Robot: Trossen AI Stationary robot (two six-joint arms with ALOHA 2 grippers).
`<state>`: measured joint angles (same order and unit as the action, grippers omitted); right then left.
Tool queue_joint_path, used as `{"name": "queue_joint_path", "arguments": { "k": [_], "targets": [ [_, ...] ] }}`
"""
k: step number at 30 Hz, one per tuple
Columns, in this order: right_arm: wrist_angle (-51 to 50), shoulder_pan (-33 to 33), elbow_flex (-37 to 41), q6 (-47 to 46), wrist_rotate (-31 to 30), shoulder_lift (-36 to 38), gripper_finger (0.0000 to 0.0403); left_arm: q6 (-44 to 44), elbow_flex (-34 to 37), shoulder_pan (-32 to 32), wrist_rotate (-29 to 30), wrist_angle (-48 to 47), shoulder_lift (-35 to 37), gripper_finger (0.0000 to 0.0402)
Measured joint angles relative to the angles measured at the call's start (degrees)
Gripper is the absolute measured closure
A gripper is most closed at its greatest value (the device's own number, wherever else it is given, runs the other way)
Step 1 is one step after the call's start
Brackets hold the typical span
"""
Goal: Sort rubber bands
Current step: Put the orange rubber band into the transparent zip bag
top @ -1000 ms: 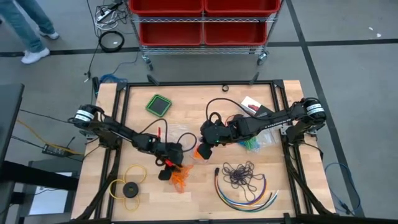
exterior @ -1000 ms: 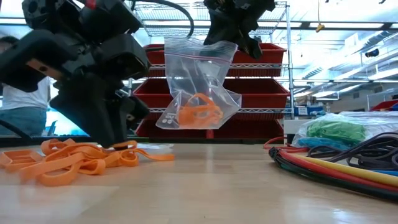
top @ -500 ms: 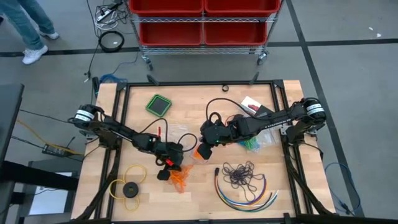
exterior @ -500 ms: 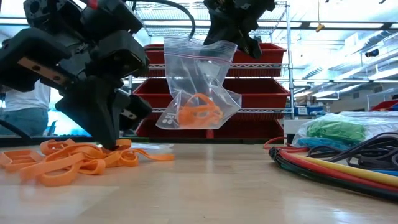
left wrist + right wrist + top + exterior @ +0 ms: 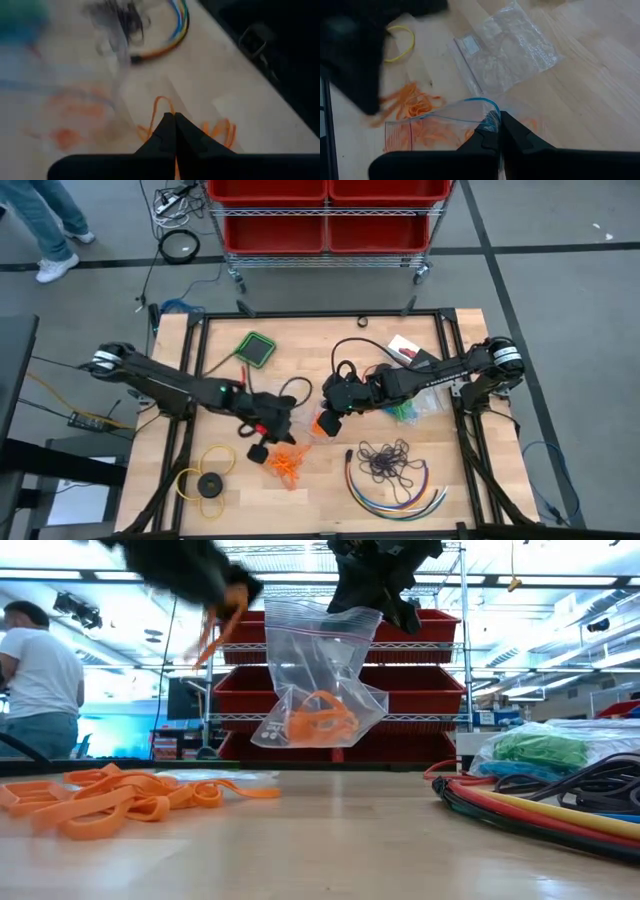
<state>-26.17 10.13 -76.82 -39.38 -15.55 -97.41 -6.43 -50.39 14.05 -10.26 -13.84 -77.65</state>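
Loose orange rubber bands (image 5: pixel 287 465) lie in a pile on the table (image 5: pixel 110 795). My left gripper (image 5: pixel 274 426) hovers above that pile, shut on an orange band (image 5: pixel 214 625). My right gripper (image 5: pixel 335 405) is at the table's middle, shut on a clear zip bag (image 5: pixel 320 680). More orange bands (image 5: pixel 320 722) lie in the bag's bottom. Green bands (image 5: pixel 405 412) sit in another bag on the table's right. Dark purple bands (image 5: pixel 385 460) lie near the front. My left gripper pinches an orange band (image 5: pixel 159 104) between its two shut fingertips, which slant down toward the table. The band loops out past the fingertips and hangs slack below them (image 5: pixel 214 625), clear of the table. My right gripper pinches the bag's top zip edge (image 5: pixel 487 114) between its shut fingers, near one top corner (image 5: pixel 368 610). The fingers slant down from above. The bag hangs below them, tilted and clear of the table, with its orange bands at the bottom.
An empty clear bag (image 5: pixel 507 47) lies flat beyond the held one. Curved multicoloured cables (image 5: pixel 395 492) lie at the front right. A yellow ring with a black disc (image 5: pixel 205 482) sits at the front left, a green square (image 5: pixel 255 348) at the back. A person (image 5: pixel 40 680) stands beyond the table.
My left gripper has risen from the orange pile, carrying an orange band up clear of the table. The rest of the pile has stayed where it was. The bag in my right gripper has not moved.
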Motion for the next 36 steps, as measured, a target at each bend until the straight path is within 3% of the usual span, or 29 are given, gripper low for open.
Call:
{"name": "queue_joint_path", "arguments": {
  "k": [6, 11, 19, 26, 31, 36],
  "targets": [
    [0.1, 0.0, 0.0, 0.1, 0.0, 0.0, 0.0403, -1.5, -2.5, 1.8, 0.1, 0.3, 8.2, 0.0401],
    [1.2, 0.0, 0.0, 0.0, 0.0, 0.0, 0.0403, -3.9, -2.6, 2.6, 0.1, 6.3, 9.9, 0.0401],
    [2.9, 0.0, 0.0, -2.5, 0.3, 0.0, 0.0403, -12.3, -2.6, 2.1, 1.6, 16.4, 2.2, 0.0401],
    [3.5, 0.0, 0.0, -3.0, 0.8, 0.0, 0.0403, -16.8, -2.5, -0.1, 6.9, 20.8, -5.1, 0.0402],
    [3.5, 0.0, 0.0, -2.7, 0.8, 0.0, 0.0403, -20.6, -2.5, -0.2, 16.7, 19.1, -6.4, 0.0401],
    [3.4, 0.0, 0.0, -2.5, 0.8, 0.0, 0.0403, -21.5, -2.6, -0.2, 18.7, 13.2, -6.4, 0.0401]
  ]
}}
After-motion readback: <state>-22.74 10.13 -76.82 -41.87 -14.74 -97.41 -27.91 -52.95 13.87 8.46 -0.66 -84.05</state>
